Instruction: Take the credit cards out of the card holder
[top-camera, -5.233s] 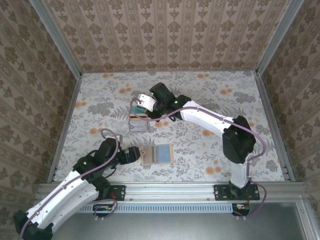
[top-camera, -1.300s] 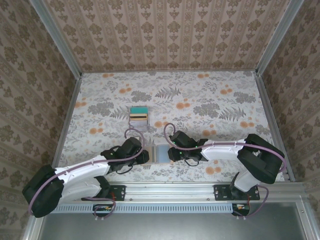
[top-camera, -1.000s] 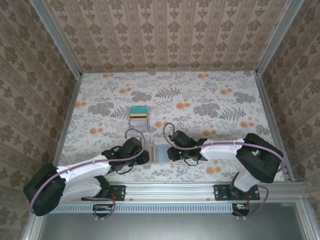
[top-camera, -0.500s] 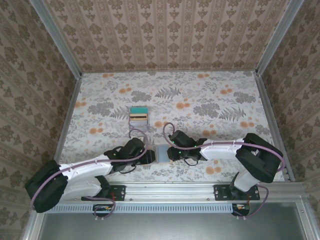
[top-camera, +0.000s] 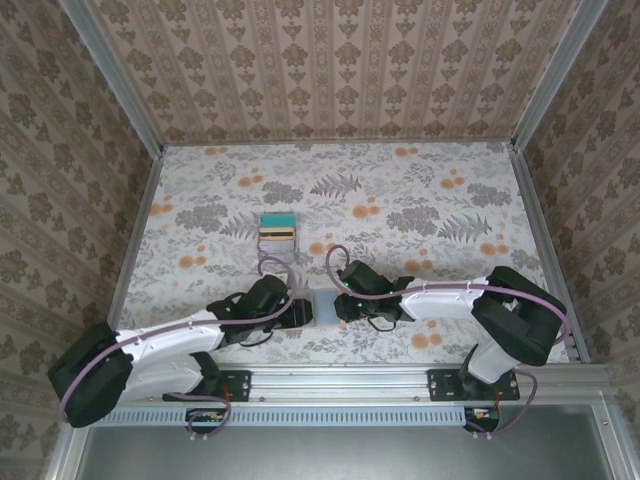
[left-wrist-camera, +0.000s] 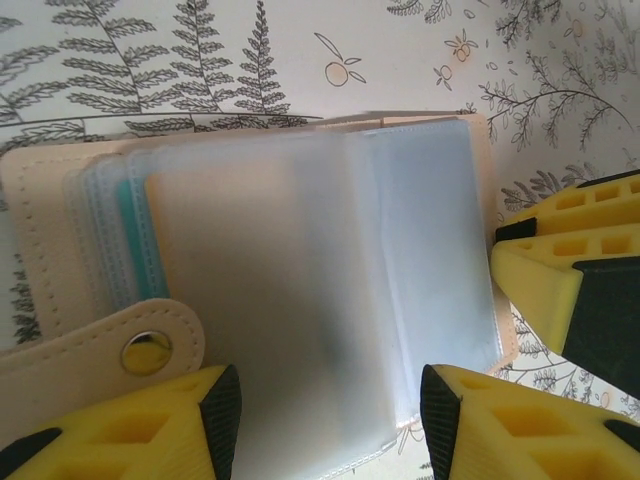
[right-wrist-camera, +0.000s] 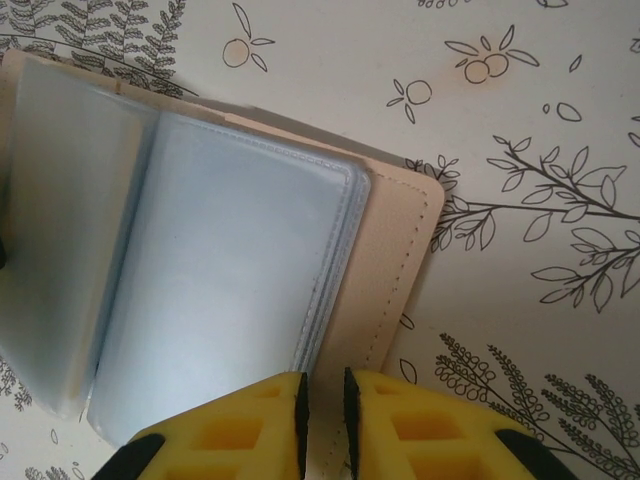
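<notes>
The card holder (top-camera: 323, 308) lies open on the table between both grippers, its tan cover (right-wrist-camera: 392, 270) underneath and clear sleeves (left-wrist-camera: 300, 270) fanned on top. A teal card edge (left-wrist-camera: 128, 235) shows inside the left sleeves, near the snap tab (left-wrist-camera: 148, 352). My left gripper (left-wrist-camera: 330, 420) is open, its jaws standing either side of a raised sleeve. My right gripper (right-wrist-camera: 323, 410) is slightly open at the holder's tan right edge. Removed credit cards (top-camera: 278, 228) lie stacked further back on the table, teal on top and yellow below.
The floral tablecloth (top-camera: 420, 200) covers the table, which is walled in on three sides by patterned panels. Both arms reach in low along the near edge, and the right gripper's yellow finger (left-wrist-camera: 570, 290) sits close beside the holder in the left wrist view.
My left gripper has partly closed and slid right over the holder's left half. The right gripper has opened slightly at the holder's edge.
</notes>
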